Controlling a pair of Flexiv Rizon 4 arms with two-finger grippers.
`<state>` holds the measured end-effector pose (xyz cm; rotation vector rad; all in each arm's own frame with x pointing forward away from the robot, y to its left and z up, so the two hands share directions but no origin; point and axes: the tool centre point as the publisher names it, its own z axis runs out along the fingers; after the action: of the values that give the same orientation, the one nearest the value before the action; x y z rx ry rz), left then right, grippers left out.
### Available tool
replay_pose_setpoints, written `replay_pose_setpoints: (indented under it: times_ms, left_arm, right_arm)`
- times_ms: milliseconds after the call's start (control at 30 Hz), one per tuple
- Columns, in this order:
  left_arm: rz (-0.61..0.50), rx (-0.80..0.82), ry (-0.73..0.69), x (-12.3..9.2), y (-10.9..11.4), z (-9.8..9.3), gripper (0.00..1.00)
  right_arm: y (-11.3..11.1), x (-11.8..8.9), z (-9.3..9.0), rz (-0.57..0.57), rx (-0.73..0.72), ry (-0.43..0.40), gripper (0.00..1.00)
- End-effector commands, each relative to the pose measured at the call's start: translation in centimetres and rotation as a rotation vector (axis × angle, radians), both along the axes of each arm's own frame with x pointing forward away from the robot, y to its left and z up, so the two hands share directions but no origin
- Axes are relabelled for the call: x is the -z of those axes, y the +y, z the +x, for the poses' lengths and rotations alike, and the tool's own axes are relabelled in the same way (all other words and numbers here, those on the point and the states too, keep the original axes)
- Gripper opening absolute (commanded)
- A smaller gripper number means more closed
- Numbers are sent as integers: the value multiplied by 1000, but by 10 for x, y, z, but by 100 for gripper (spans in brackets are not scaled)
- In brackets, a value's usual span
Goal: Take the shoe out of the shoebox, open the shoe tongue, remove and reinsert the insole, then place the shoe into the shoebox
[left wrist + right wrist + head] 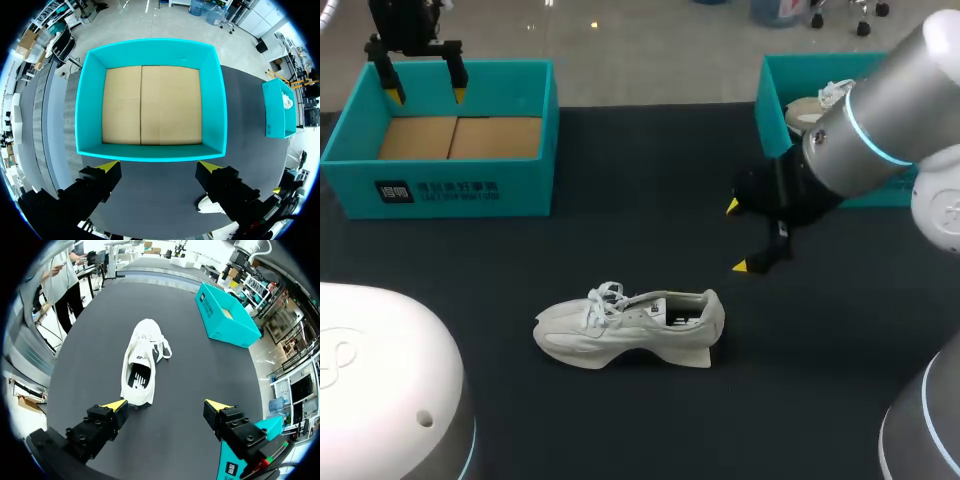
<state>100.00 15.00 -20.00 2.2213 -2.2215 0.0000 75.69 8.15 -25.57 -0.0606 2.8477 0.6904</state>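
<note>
**Task object.** The white lace-up sneaker stands upright on its sole on the black table surface, at about 6 o'clock from the table centre in the head view. Its toe points to 9 o'clock and its heel to 3 o'clock. It is outside the teal cardboard shoebox, which sits well apart at 10 o'clock. The box's brown cardboard floor shows fully in the left wrist view.

**Left gripper**. It hangs over the shoebox's far wall. The jaws are released and spread wide, grasping nothing and touching nothing. In the left wrist view the box's near wall lies just ahead of the yellow tips.

**Right gripper**. It is at 1 o'clock from the sneaker's heel and apart from it. The jaws are released and spread wide, holding nothing. In the right wrist view the heel lies just ahead of the fingers, nearer one tip.

**Other.** A second teal box at 2 o'clock holds another white shoe, partly hidden by the right arm.
</note>
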Motion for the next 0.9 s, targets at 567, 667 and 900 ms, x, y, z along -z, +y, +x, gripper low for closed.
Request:
replay_pose_setpoints:
  times_ms: [567,667,900]
  left_arm:
    - [0,0,0,0,0,0,100]
    - [0,0,0,0,0,0,100]
    - [0,0,0,0,0,0,100]
  right_arm:
    - [-44,23,0,348,-39,-16,100]
    - [-57,26,-1,381,-68,-14,100]
    - [-82,34,-5,425,-129,5,100]
